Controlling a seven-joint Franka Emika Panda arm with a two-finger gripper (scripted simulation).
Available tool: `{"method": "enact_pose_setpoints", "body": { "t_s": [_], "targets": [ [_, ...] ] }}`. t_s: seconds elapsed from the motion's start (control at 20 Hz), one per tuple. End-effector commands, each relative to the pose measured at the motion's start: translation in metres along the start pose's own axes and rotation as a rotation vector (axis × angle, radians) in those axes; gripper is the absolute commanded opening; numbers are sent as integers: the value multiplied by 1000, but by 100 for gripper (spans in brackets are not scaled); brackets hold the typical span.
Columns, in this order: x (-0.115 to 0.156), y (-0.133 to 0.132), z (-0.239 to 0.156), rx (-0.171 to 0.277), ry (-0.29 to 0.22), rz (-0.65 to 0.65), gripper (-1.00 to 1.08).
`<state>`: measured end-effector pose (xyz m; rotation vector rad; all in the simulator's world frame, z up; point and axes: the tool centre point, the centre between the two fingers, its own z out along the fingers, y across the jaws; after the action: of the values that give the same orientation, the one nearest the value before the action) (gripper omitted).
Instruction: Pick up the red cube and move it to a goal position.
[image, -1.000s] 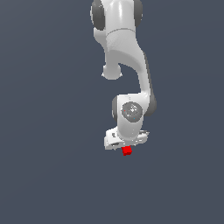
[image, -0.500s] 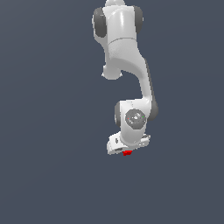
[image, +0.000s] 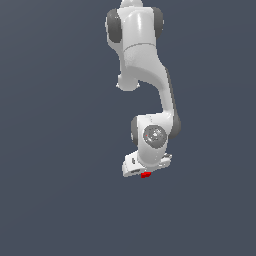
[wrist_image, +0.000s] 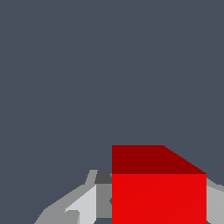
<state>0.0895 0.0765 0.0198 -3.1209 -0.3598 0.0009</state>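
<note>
The red cube (wrist_image: 159, 199) fills the lower part of the wrist view, between the two grey fingers (wrist_image: 87, 203). The fingers lie flush against its two sides with no gap showing. In the exterior view only a small sliver of the red cube (image: 146, 174) shows under the white hand. My gripper (image: 144, 171) is down around the cube and looks shut on it. The fingertips themselves are hidden by the hand in the exterior view. No goal marker shows.
The white arm (image: 145, 75) hangs down from the top of the exterior view over a plain dark grey surface (image: 60, 200). No other objects show in either view.
The hand has come down over the cube, so less of the cube shows under it than a second ago. The cube has stayed in about the same place.
</note>
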Motion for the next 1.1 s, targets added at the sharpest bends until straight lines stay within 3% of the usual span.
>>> {"method": "enact_pose_setpoints", "body": {
  "t_s": [0.0,0.55,1.05],
  "targets": [
    [0,0,0,0,1,0,-100],
    [-11,13,-15,0,1,0,-100],
    [-51,58,-65,0,1,0,-100]
  ]
}}
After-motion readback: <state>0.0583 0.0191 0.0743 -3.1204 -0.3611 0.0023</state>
